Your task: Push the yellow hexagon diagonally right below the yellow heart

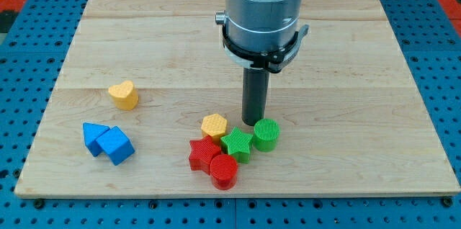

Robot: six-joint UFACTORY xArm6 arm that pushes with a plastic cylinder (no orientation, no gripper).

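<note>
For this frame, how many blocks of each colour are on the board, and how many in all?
Yellow: 2, the yellow heart and the yellow hexagon
Blue: 2, blue block, blue block
Red: 2, red star, red cylinder
Green: 2, green star, green cylinder
Total: 8

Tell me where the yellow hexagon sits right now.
The yellow hexagon sits low on the board, just left of centre, touching the red star and green star, with my tip beside it on the view's right.
</note>
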